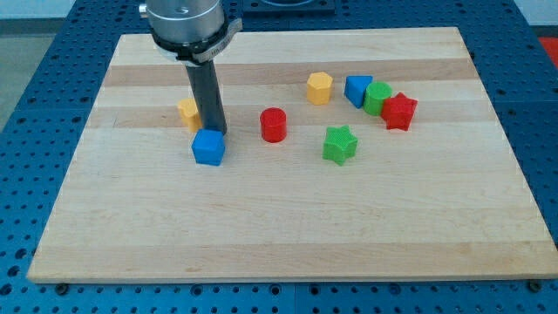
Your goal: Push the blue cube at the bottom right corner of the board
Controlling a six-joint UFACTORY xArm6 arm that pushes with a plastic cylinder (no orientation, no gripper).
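The blue cube (208, 146) sits on the wooden board (288, 218), left of the middle. My tip (214, 131) stands right behind the cube, at its top edge, touching or almost touching it. The rod rises from there toward the view's top. A yellow block (187, 112) lies just left of the rod, partly hidden by it.
A red cylinder (274, 125) stands to the right of the cube. A green star (340, 145) lies further right. At the upper right are a yellow hexagon block (320, 88), a blue block (357, 90), a green block (377, 98) and a red star (399, 112), close together.
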